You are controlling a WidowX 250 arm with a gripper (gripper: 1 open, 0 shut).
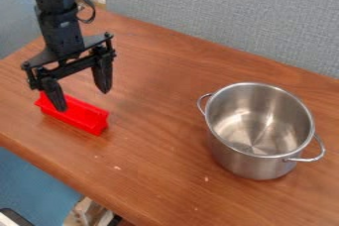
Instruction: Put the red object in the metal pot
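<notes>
The red object (pixel 77 117) is a bright red long block lying flat near the table's front left edge. My gripper (pixel 78 87) hangs straight down just above its left part, open wide, with one black finger (pixel 55 93) at the block's left end and the other behind the block's middle. Nothing is between the fingers. The metal pot (pixel 264 129) stands empty at the right, shiny with two small loop handles, well away from the gripper.
The brown wooden table (pixel 159 121) ends close in front of the block and at the left. A grey-blue wall rises behind the table. Some light-coloured equipment shows at the top left corner.
</notes>
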